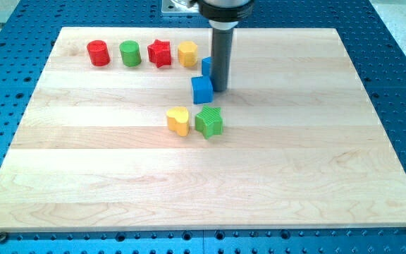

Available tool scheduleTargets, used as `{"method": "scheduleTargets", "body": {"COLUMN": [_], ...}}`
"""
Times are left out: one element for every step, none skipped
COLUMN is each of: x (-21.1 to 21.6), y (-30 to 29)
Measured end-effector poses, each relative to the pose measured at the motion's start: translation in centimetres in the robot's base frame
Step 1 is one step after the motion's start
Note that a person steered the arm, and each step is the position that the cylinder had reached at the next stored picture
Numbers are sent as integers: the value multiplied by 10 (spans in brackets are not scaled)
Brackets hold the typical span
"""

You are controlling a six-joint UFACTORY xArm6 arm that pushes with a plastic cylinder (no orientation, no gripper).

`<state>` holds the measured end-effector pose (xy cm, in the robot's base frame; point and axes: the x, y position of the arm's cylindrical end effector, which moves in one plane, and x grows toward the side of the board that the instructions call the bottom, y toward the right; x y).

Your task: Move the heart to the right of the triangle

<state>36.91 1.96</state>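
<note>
Camera view: wooden board (pixel 316 183) on a blue perforated bench (pixel 400 42); eight small blocks on it, all in the far-left to centre part.
Far row, L to R: red cylinder (pixel 98 53), green cylinder (pixel 130 53), red star (pixel 159 53), yellow block (pixel 187 53), shape unclear (maybe hexagon). Evenly spaced, none touching.
Heart (task item): yellow heart (pixel 178 121), nearer than the row, about centre of board, just L of green star.
Green star (pixel 208 122): just R of heart, nearly touching it.
Blue cube (pixel 201 89): between far row and the heart/star pair, just L of rod.
Blue block behind rod (pixel 206 66): partly hidden, shape can't tell; could be the triangle, not sure.
Rod: dark, upright, comes down from top of view; my tip (pixel 220 89) sits just R of blue cube, touching or nearly so, far side of green star.
Claw: none on this arm, plain rod, so no open/closed state to tell.
Containers: none seen; blocks lie bare on board.
</note>
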Motion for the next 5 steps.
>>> {"method": "scheduleTargets", "body": {"x": [5, 21, 41, 2, -10], "y": [-27, -30, -38, -91, -144]}}
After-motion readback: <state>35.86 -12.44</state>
